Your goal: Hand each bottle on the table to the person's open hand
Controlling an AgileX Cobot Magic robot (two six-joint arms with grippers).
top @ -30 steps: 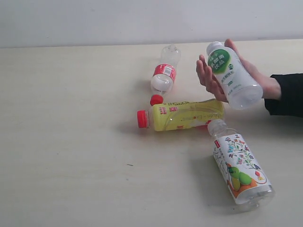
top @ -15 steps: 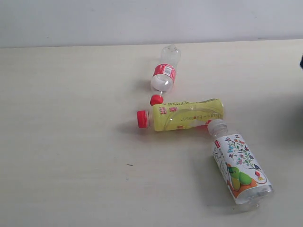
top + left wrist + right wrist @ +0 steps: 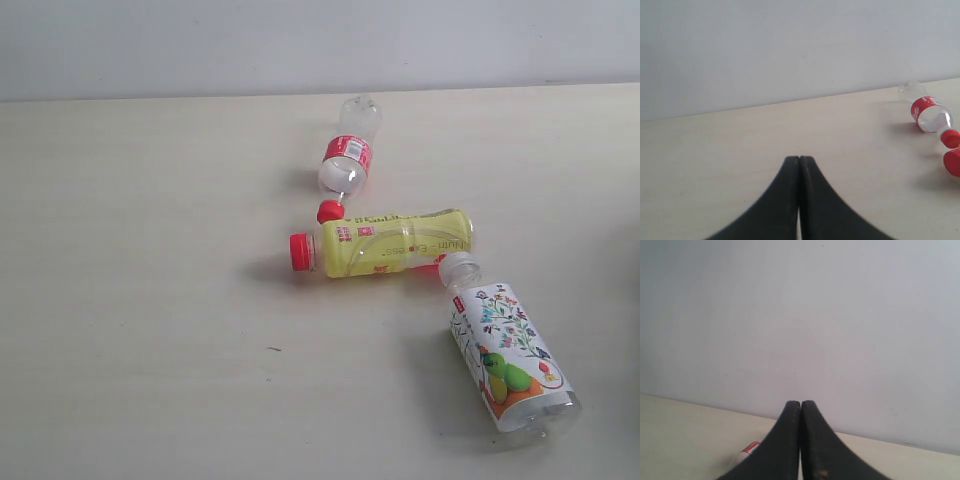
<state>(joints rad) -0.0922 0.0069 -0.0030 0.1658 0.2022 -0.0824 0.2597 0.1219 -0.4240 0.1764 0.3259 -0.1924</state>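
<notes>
Three bottles lie on the pale beige table point(image 3: 140, 300). The small clear bottle with red label and cap point(image 3: 346, 160) is farthest back; it also shows in the left wrist view as the small bottle point(image 3: 930, 112) and partly in the right wrist view point(image 3: 747, 452). The yellow bottle with a red cap point(image 3: 390, 243) lies across the middle. The clear bottle with floral and green-fruit label point(image 3: 505, 352) lies at the front right. The green-label bottle and the person's hand are out of view. My left gripper point(image 3: 799, 159) and right gripper point(image 3: 801, 403) are shut and empty; neither appears in the exterior view.
A plain pale wall point(image 3: 200, 45) rises behind the table's far edge. A red cap point(image 3: 952, 162) of the yellow bottle peeks in at the edge of the left wrist view. A tiny dark speck point(image 3: 273, 349) marks the tabletop in front of the bottles.
The person's hand, holding the green-label bottle a second ago, has withdrawn to the right and out of view with that bottle. The three bottles on the table have stayed put.
</notes>
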